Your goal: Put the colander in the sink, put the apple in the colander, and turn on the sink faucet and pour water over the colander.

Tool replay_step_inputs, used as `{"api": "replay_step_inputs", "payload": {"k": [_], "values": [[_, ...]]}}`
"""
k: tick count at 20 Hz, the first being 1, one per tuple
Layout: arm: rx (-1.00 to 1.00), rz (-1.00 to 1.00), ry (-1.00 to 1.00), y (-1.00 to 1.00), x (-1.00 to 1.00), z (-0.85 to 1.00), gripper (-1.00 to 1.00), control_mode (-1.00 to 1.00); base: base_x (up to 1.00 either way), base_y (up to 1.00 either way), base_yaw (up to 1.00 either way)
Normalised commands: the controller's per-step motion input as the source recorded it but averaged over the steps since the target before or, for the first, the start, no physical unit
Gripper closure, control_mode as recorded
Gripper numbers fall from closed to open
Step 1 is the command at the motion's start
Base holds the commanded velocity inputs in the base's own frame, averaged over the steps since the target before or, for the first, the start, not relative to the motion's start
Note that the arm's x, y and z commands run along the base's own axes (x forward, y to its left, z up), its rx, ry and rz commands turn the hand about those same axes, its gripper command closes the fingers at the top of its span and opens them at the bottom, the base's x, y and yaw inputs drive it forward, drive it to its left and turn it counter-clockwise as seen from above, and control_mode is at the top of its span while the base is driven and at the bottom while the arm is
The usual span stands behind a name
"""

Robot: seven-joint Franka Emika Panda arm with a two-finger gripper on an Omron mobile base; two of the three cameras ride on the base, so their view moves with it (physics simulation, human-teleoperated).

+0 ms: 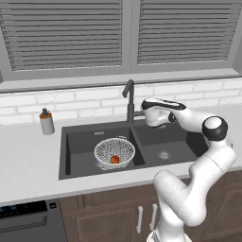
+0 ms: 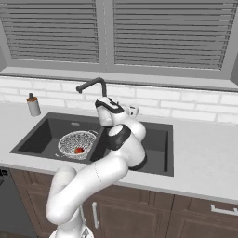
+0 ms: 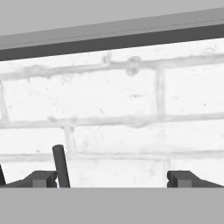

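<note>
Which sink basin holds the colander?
The left basin, on the soap dispenser side. The colander sits there with the apple inside; the right basin shows just its drain.

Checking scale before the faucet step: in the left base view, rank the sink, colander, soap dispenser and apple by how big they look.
Largest to smallest:
1. sink
2. colander
3. soap dispenser, which stands farther back, so it may look slightly small
4. apple, lying inside the colander

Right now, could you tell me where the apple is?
The apple lies inside the colander in the sink's left basin, below and left of the faucet.
</note>
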Motion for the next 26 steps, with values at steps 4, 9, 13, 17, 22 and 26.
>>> {"api": "replay_step_inputs", "payload": {"k": [4,9,13,17,22,26], "values": [[0.0,0.0,0.0,0.09,0.18,0.0,-1.0,-1.0,0.0,0.0,0.0],[0.0,0.0,0.0,0.16,0.11,0.0,-1.0,-1.0,0.0,0.0,0.0],[0.0,0.0,0.0,0.12,0.03,0.0,-1.0,-1.0,0.0,0.0,0.0],[0.0,0.0,0.0,0.1,0.08,0.0,-1.0,-1.0,0.0,0.0,0.0],[0.0,0.0,0.0,0.02,0.11,0.0,-1.0,-1.0,0.0,0.0,0.0],[0.0,0.0,0.0,0.0,0.08,0.0,-1.0,-1.0,0.0,0.0,0.0]]}}
